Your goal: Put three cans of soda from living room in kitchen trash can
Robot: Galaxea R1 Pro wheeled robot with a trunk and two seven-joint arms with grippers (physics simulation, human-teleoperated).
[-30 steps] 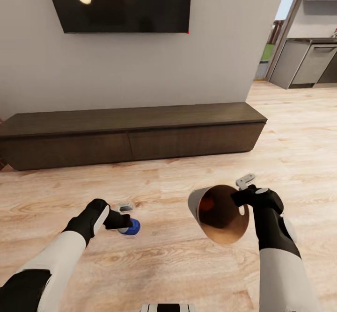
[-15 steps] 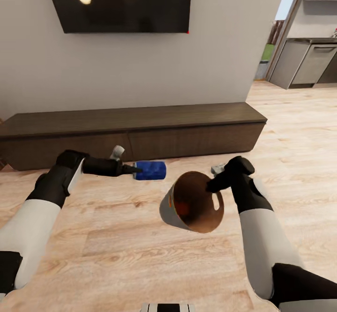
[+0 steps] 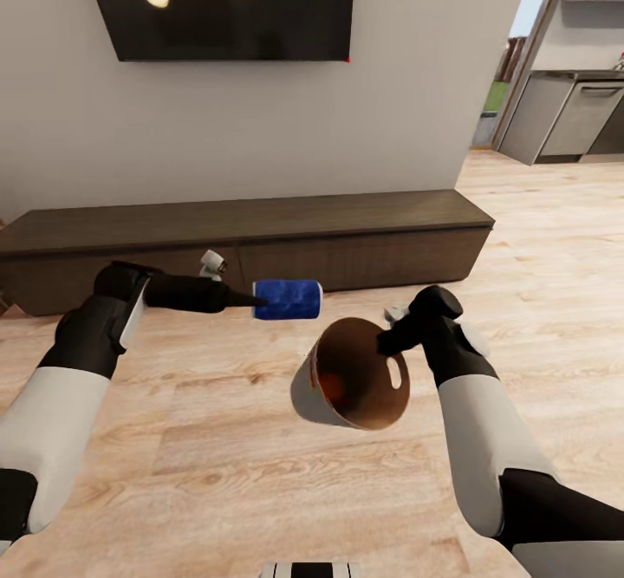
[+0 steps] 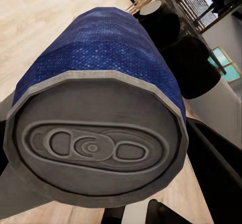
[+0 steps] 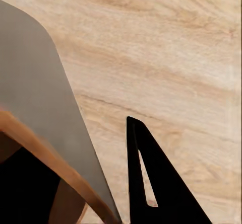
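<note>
Head view: over the wooden floor [image 3: 260, 474], the right gripper [image 3: 392, 335] pinches the rim of the tash can [image 3: 351, 385], which is held tilted with its orange-brown mouth facing up and toward the camera. Just beyond and left of it, the left gripper [image 3: 251, 301] holds the dark blue can of soda [image 3: 289, 299] on its side, jaws pressed on it, silvery end [image 4: 96, 146] filling the left wrist view. Farther off stands the long dark bench [image 3: 243, 249], with the black TV [image 3: 221, 2] on the wall above.

Pale wood-plank floor [image 3: 260, 465], long dark low bench [image 3: 243, 249] standing on it against the wall
</note>
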